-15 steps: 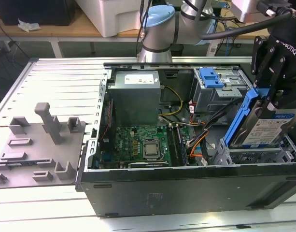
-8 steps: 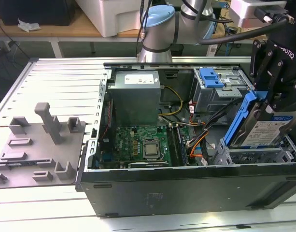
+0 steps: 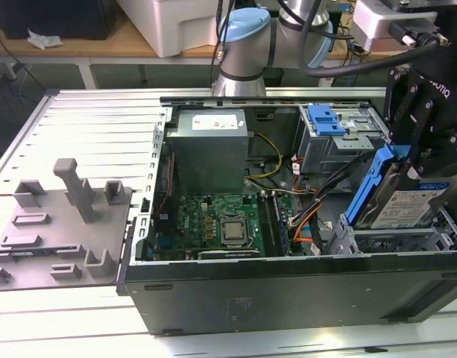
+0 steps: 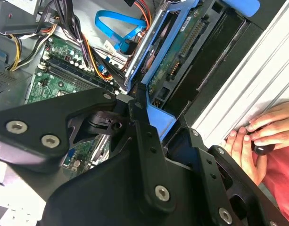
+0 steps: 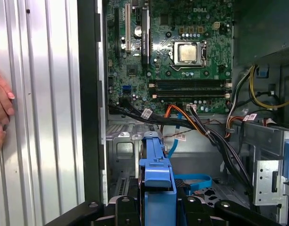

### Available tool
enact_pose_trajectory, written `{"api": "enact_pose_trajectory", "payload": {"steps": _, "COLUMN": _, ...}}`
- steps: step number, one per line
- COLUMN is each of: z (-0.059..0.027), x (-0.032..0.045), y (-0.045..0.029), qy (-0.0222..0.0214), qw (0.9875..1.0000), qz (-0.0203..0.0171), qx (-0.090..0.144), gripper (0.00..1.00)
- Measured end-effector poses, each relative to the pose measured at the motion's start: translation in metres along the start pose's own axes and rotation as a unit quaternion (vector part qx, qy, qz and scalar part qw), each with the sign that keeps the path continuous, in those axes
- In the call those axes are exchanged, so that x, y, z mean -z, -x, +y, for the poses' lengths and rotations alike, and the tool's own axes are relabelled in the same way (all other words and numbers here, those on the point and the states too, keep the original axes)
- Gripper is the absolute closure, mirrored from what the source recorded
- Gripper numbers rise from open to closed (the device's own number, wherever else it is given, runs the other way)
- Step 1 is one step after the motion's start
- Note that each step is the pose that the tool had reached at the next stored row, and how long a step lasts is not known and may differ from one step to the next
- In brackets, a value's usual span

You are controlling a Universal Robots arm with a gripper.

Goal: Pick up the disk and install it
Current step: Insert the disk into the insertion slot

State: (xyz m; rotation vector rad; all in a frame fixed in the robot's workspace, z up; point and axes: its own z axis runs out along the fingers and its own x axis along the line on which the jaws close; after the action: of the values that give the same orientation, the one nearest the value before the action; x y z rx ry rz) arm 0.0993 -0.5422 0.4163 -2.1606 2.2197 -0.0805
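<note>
While the open computer case (image 3: pixel 288 270) lies on its side on the ribbed desk (image 3: pixel 94 127), the work sits at its 4 o'clock corner in the exterior view, where the metal drive cage (image 3: pixel 407 240) opens upward. Just above that cage is the disk (image 3: pixel 411 207), tilted rather than level. Its blue carrier edge runs from about 1 o'clock down to 7 o'clock, label face up. Whether its lower end touches the cage I cannot tell. The 1 gripper (image 3: pixel 402 154) is clamped on the carrier at the disk's upper end, so the disk extends from it toward 7 o'clock, with the cage at roughly 6 o'clock. By this, the pick-up looks done and the seating not. A person's hand (image 4: pixel 257 141) rests on the desk beside the case in the second wrist view.
</note>
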Motion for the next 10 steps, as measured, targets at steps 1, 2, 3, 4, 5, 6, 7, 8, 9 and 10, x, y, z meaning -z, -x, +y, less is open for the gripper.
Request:
{"api": "enact_pose_trajectory", "payload": {"steps": 1, "z": 0.0, "x": -0.0004, "y": 0.0, "qy": 0.0, "qw": 1.0, "qz": 0.0, "qx": 0.0, "gripper": 0.63}}
{"api": "enact_pose_trajectory", "payload": {"steps": 2, "z": 0.0001, "x": -0.001, "y": 0.0, "qy": 0.0, "qw": 1.0, "qz": 0.0, "qx": 0.0, "gripper": 0.63}}
{"api": "enact_pose_trajectory", "payload": {"steps": 3, "z": 0.0001, "x": -0.0017, "y": -0.0001, "qy": 0.0, "qw": 1.0, "qz": 0.0, "qx": 0.0, "gripper": 0.63}}
{"api": "enact_pose_trajectory", "payload": {"steps": 4, "z": 0.0001, "x": -0.0023, "y": -0.0001, "qy": 0.0, "qw": 1.0, "qz": 0.0, "qx": 0.0, "gripper": 0.63}}
{"api": "enact_pose_trajectory", "payload": {"steps": 5, "z": 0.0002, "x": -0.0027, "y": -0.0001, "qy": 0.0, "qw": 1.0, "qz": 0.0, "qx": 0.0, "gripper": 0.63}}
{"api": "enact_pose_trajectory", "payload": {"steps": 6, "z": 0.0003, "x": -0.0038, "y": -0.0002, "qy": 0.0, "qw": 1.0, "qz": 0.0, "qx": 0.0, "gripper": 0.63}}
{"api": "enact_pose_trajectory", "payload": {"steps": 7, "z": 0.0003, "x": -0.0044, "y": -0.0002, "qy": 0.0, "qw": 1.0, "qz": 0.0, "qx": 0.0, "gripper": 0.63}}
{"api": "enact_pose_trajectory", "payload": {"steps": 8, "z": 0.0003, "x": -0.0047, "y": -0.0002, "qy": 0.0, "qw": 1.0, "qz": 0.0, "qx": 0.0, "gripper": 0.63}}
{"api": "enact_pose_trajectory", "payload": {"steps": 9, "z": 0.0004, "x": -0.0054, "y": -0.0002, "qy": 0.0, "qw": 1.0, "qz": 0.0, "qx": 0.0, "gripper": 0.63}}
{"api": "enact_pose_trajectory", "payload": {"steps": 10, "z": 0.0004, "x": -0.0062, "y": -0.0003, "qy": 0.0, "qw": 1.0, "qz": 0.0, "qx": 0.0, "gripper": 0.63}}
